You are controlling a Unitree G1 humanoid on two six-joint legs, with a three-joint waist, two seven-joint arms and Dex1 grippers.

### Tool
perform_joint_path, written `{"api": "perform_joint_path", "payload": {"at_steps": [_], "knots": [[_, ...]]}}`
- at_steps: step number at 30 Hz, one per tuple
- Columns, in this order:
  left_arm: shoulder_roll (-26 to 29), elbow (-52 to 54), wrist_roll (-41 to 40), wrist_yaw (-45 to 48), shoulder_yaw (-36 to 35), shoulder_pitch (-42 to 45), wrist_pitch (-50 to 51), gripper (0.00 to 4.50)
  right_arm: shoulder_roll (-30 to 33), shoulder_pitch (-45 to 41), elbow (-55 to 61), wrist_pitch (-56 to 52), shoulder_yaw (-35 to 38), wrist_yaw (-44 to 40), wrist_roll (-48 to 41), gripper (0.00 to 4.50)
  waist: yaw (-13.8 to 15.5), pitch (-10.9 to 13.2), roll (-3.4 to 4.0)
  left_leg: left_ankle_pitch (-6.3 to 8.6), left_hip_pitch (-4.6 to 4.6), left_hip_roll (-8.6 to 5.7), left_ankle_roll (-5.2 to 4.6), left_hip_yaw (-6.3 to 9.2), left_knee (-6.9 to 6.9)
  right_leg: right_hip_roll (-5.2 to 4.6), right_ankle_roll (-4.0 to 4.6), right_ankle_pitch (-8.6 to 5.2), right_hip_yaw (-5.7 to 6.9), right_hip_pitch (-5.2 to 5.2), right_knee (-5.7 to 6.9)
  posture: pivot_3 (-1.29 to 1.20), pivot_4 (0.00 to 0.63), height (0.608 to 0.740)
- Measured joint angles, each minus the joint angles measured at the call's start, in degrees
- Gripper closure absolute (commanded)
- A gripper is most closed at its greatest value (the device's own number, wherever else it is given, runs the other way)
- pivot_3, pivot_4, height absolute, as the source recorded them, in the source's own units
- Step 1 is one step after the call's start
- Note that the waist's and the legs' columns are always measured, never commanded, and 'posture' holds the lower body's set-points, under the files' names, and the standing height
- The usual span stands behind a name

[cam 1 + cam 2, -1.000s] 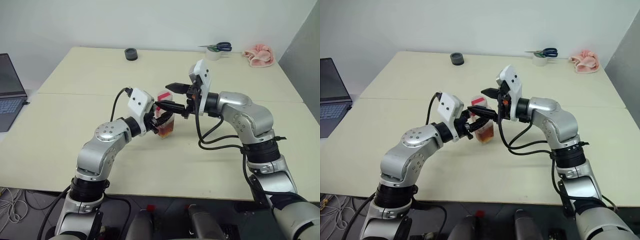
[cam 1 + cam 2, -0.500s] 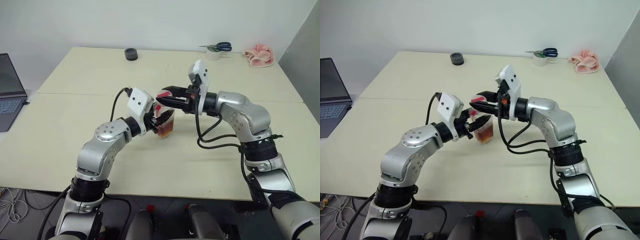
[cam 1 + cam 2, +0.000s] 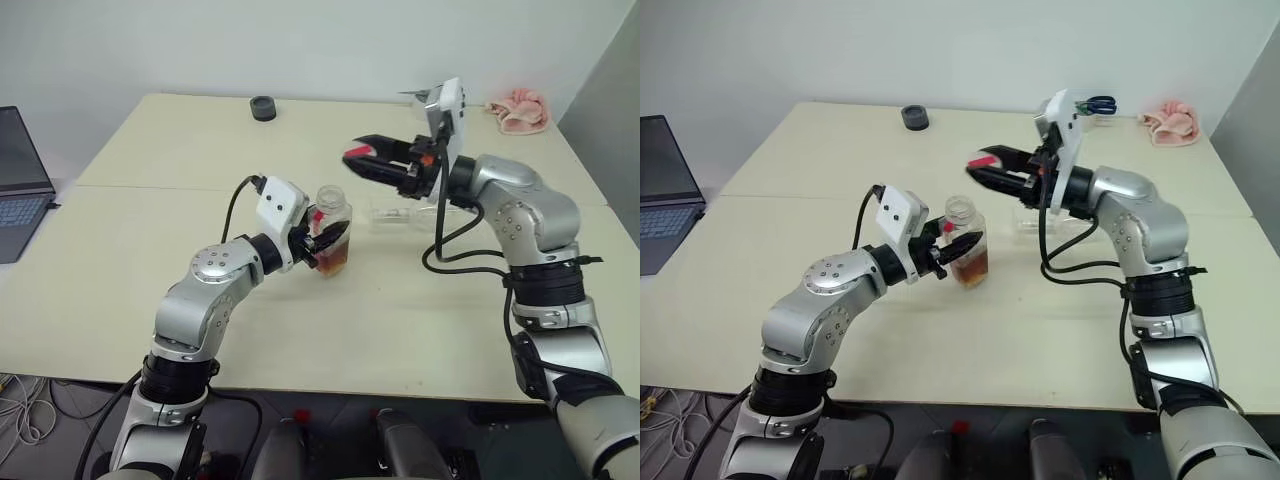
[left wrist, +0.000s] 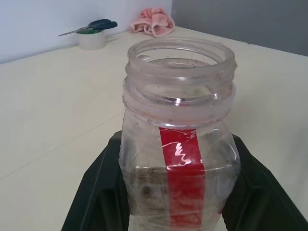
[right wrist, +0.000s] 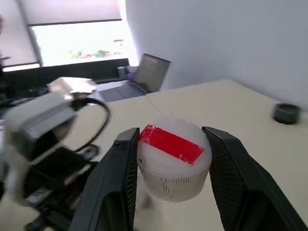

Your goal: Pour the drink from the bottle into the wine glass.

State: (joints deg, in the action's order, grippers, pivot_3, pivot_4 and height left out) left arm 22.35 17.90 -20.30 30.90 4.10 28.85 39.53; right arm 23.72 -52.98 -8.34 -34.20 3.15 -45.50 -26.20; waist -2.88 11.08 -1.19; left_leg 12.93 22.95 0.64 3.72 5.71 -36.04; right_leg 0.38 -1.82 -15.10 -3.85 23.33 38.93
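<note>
Left claw [image 3: 318,238] pinches bottle [image 3: 331,232] low, thin plastic, squashy (uncapped, spill risk); right claw [image 3: 362,160] pinches cap [image 5: 174,156].

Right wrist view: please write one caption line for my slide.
Right claw holds the white cap with its red strip above the cream table, laptop behind.

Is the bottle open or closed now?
Open. The bottle, held by the left gripper, shows a bare threaded mouth, and the right gripper holds the cap away from it.
</note>
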Motion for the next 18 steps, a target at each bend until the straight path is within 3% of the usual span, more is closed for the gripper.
{"api": "perform_joint_path", "payload": {"at_steps": [4,9,13,18], "knots": [[0.27,-0.17,0.03,0.21,-0.02,0.01,-0.09,2.58,1.96,8.47,-1.66,1.29,7.46,14.04,5.03,2.76,0.79,0.00,-0.01,0.00,0.03,-0.02,0.00,-0.05,0.02,-0.01,0.01,0.01,-0.06,0.00,-0.06,0.00,0.150,0.740],[-0.08,-1.76,0.05,1.18,0.24,0.81,-1.05,2.58,-2.63,22.34,2.26,5.84,16.18,33.93,11.48,2.78,0.95,0.01,0.01,0.00,0.02,0.00,0.01,-0.20,0.07,-0.01,0.00,0.00,-0.19,0.10,0.00,0.00,0.150,0.740],[-0.24,-2.87,0.17,1.38,0.31,1.47,-1.62,2.58,-5.33,29.57,2.12,9.14,18.14,42.60,15.56,2.78,0.43,0.01,0.02,-0.01,-0.04,0.00,0.00,-0.32,0.04,0.01,-0.04,-0.02,-0.29,0.10,0.03,0.00,0.150,0.740],[-0.24,-3.27,0.21,2.41,0.62,2.51,-2.45,2.58,-5.71,30.48,-2.47,13.54,16.76,45.56,19.19,1.09,-0.41,0.01,0.03,-0.02,-0.09,0.02,-0.02,-0.38,0.03,0.05,-0.28,-0.14,-0.34,0.09,0.03,0.00,0.150,0.740]]}}
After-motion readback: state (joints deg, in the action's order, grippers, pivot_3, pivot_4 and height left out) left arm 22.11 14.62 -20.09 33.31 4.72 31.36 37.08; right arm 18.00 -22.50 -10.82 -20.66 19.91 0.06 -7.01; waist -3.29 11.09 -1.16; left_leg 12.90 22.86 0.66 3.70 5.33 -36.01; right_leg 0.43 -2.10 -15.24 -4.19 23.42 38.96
